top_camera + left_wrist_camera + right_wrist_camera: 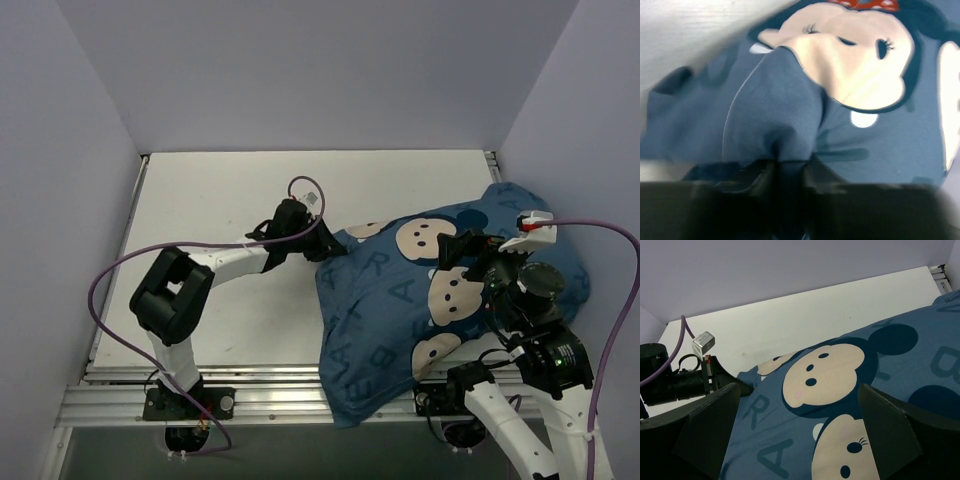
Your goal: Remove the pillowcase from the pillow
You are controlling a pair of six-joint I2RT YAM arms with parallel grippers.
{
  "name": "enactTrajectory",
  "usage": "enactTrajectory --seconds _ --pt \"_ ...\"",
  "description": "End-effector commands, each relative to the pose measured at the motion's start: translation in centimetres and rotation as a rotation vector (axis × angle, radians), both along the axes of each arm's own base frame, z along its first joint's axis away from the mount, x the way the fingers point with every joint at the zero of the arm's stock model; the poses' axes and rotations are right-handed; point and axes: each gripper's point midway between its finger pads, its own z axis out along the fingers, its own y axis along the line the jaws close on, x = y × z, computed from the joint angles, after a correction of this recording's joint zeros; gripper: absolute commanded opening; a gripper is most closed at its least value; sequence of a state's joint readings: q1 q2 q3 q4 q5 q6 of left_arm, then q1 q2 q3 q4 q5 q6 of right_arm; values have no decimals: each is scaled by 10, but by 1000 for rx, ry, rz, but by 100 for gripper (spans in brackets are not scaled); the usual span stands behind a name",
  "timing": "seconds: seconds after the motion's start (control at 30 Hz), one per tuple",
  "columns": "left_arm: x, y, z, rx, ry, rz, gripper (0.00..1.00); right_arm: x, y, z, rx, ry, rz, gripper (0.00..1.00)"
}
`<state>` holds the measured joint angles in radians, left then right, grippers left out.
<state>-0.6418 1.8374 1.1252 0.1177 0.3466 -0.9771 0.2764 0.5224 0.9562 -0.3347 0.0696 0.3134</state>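
The blue pillowcase (400,300) with letters and mouse faces lies at the right of the table and bulges over the near edge. The white pillow is hidden inside it. My left gripper (322,246) is shut on a pinched fold of the pillowcase (775,125) at its far left corner. A face with a red bow (855,65) lies just beyond that fold. My right gripper (470,250) hangs open above the pillowcase (810,415), its fingers (705,430) wide apart with printed faces between them. The left gripper also shows in the right wrist view (715,377).
The white table (220,200) stretches bare to the left and back. Lilac walls (320,70) close it in on three sides. A metal rail (270,400) runs along the near edge. Purple cables (110,280) loop off both arms.
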Motion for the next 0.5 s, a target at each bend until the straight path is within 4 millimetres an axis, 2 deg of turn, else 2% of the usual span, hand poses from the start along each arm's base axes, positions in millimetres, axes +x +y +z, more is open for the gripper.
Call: enactTrajectory --seconds 0.0,0.07,0.1,0.17,0.2,0.23,0.27,0.3,0.33,0.37,0.4,0.47 --pt "16 3 36 -67 -112 44 3 3 4 -4 -13 3 22 100" --pt "24 24 40 -38 -130 85 2 4 5 -5 -13 4 27 100" --pt "30 39 55 -36 -161 124 2 6 6 -7 -13 12 28 100" --pt "31 73 49 12 -142 189 2 8 9 -6 -8 11 38 100" --pt "41 104 66 11 -170 263 2 10 11 -7 -6 16 44 100" --pt "42 128 62 55 -155 320 2 11 11 -8 -1 20 41 100" --pt "39 150 54 91 -138 366 2 13 12 -10 -1 26 41 100" --pt "34 184 62 127 -132 437 2 15 12 -11 3 29 39 100" --pt "33 208 62 186 -149 491 2 17 12 -14 14 38 32 100" --pt "26 224 58 223 -139 522 2 19 11 -16 21 45 20 100" --pt "12 239 65 254 -134 547 2 22 12 -19 27 56 16 100" --pt "0 269 65 326 -133 608 2 27 15 -27 48 83 9 100"
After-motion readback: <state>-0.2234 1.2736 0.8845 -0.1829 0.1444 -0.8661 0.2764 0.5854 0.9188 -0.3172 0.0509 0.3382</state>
